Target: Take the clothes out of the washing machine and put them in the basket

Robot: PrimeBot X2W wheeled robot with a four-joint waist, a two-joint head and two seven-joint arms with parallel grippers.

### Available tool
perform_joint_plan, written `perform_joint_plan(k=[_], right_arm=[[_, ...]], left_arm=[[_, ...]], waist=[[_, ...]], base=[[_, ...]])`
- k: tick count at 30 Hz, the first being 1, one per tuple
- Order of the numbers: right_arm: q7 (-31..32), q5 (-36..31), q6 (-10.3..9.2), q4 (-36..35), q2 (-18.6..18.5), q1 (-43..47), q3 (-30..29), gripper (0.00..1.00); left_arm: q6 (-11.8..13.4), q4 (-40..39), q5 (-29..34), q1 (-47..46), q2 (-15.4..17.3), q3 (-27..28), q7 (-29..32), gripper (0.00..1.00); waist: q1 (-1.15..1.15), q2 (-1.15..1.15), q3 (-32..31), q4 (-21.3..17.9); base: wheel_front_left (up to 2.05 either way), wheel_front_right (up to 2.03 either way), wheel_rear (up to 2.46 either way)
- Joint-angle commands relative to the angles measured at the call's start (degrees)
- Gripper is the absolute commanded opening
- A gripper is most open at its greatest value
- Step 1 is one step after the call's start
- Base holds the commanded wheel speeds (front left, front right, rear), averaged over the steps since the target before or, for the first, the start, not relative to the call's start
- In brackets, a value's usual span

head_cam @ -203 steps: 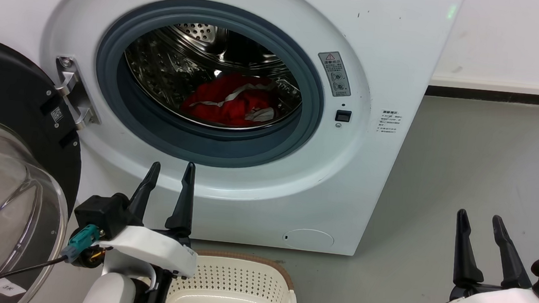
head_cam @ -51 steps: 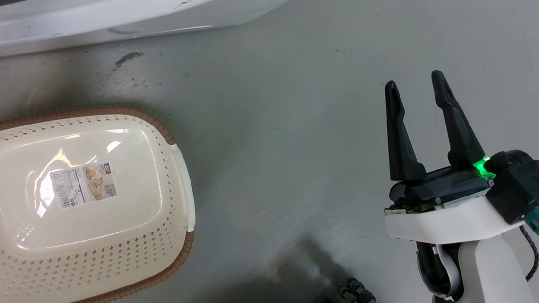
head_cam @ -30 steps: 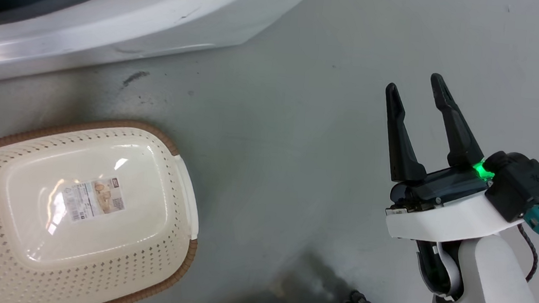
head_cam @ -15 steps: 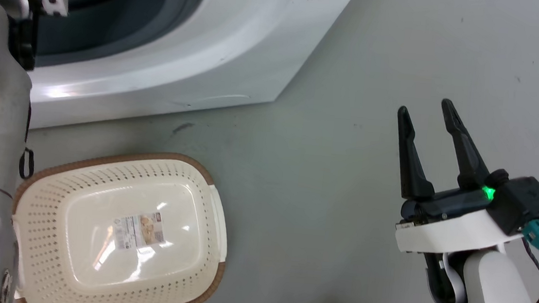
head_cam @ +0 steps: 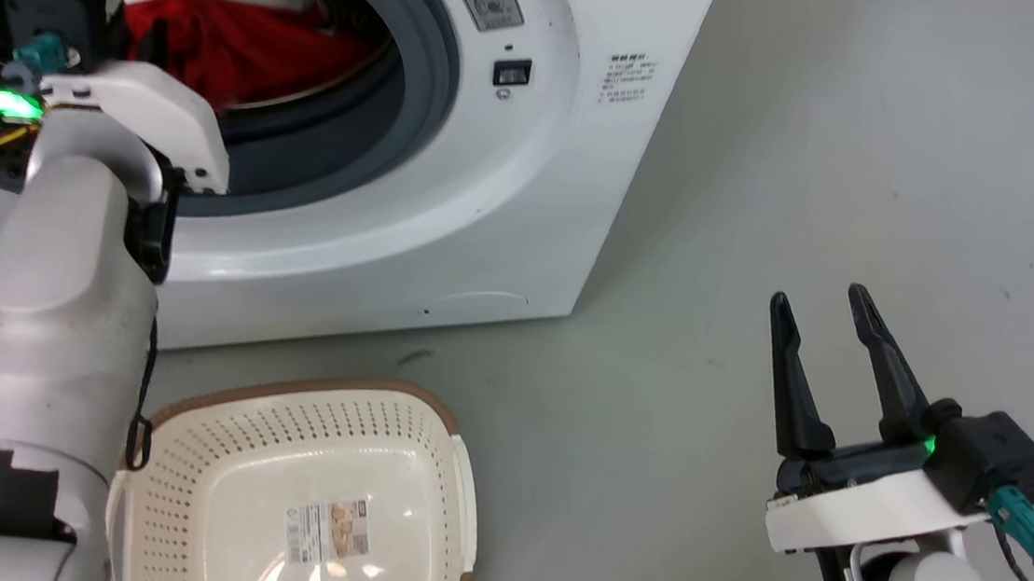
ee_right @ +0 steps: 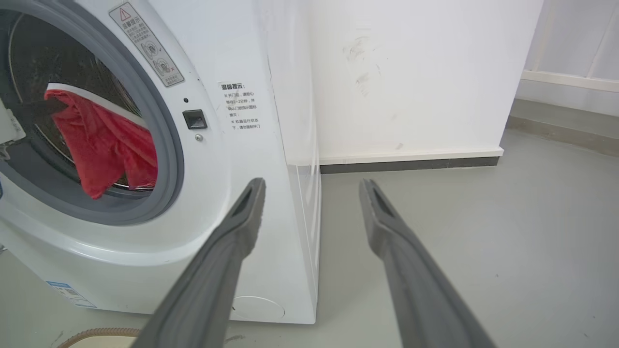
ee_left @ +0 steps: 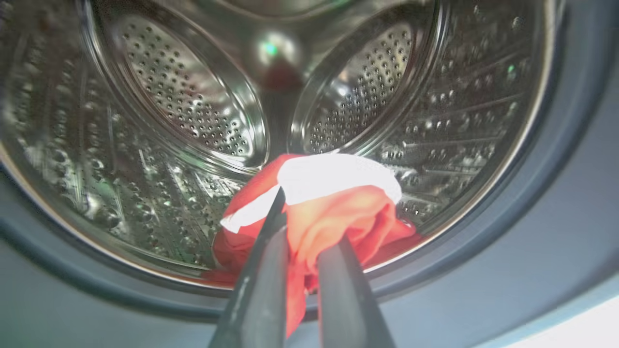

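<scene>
The left gripper point(ee_left: 309, 217) is clamped on the clothes point(ee_left: 348, 212) inside the washing machine point(head_cam: 544, 199); the right gripper point(head_cam: 818, 296) gapes wide

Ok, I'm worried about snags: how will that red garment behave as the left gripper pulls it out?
Probably floppy: the red garment droops in folds from the left gripper. Likely light, being thin cloth. Its hanging tail may drag over the grey door seal.

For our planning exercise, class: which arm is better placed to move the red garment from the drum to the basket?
Left: the left claw is shut on the red garment in the drum; the right claw is open over the floor.
</scene>
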Motion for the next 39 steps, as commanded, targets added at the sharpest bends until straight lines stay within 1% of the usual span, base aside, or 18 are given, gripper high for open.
perform_joint_plan(k=[1,2,6,11,17,21,25,32,36,39], right_arm=[[-0.1,-0.3,-0.02,0.1,0.0,1.1,-0.3,1.00],[0.0,-0.4,-0.02,0.2,0.0,2.2,-0.6,1.00],[0.6,-0.6,-0.02,-0.2,0.0,4.3,-1.3,1.00],[1.9,-1.0,-0.02,-1.2,0.0,6.6,-2.4,1.00],[3.1,-1.1,-0.02,-2.9,0.0,9.0,-3.1,1.00],[3.9,-1.2,-0.02,-3.7,0.0,10.7,-3.3,1.00],[4.5,-1.3,-0.02,-4.7,0.0,12.0,-3.6,1.00],[5.6,-1.6,-0.02,-6.0,0.0,13.7,-3.7,1.00],[6.2,-1.7,-0.02,-6.7,0.0,14.0,-3.8,1.00],[6.4,-1.7,-0.02,-7.0,0.0,14.0,-3.6,1.00]], left_arm=[[-0.3,-1.5,-0.3,1.2,-0.3,0.3,-0.4,0.00],[-0.6,-3.6,-0.6,3.6,-0.8,0.6,-0.4,0.00],[-0.9,-8.7,-1.3,8.0,-1.9,1.5,-0.4,0.00],[-1.7,-15.7,-1.5,13.1,-3.5,1.5,-0.5,0.00],[-1.7,-24.5,-1.7,19.1,-5.0,1.6,-0.5,0.00],[-1.1,-30.9,-2.0,23.8,-5.8,1.0,0.0,0.00],[-0.4,-40.1,-1.9,28.7,-6.3,0.3,1.7,0.00],[2.0,-59.0,-1.4,37.7,-6.4,-1.0,7.3,0.00],[3.2,-68.2,-1.0,42.6,-6.4,-1.9,10.3,0.00],[4.0,-73.5,-1.0,46.2,-6.5,-2.5,12.2,0.00]], waist=[[0.01,0.00,-3.0,1.3],[0.01,0.00,-4.6,1.7],[0.01,0.00,-7.6,2.6],[0.01,0.00,-10.7,4.0],[0.01,0.00,-13.5,5.3],[0.01,0.00,-15.3,6.1],[0.01,0.00,-16.4,7.0],[0.01,0.00,-17.2,8.9],[0.01,0.00,-17.4,9.7],[0.01,0.00,-17.2,10.2]], base=[[0.00,0.00,0.00],[0.00,0.00,0.00],[0.00,0.00,0.00],[0.00,0.00,0.00],[0.00,0.00,0.00],[0.00,0.00,0.00],[0.00,0.00,0.00],[0.00,0.00,0.00],[0.00,0.00,0.00],[0.00,0.00,0.00]])
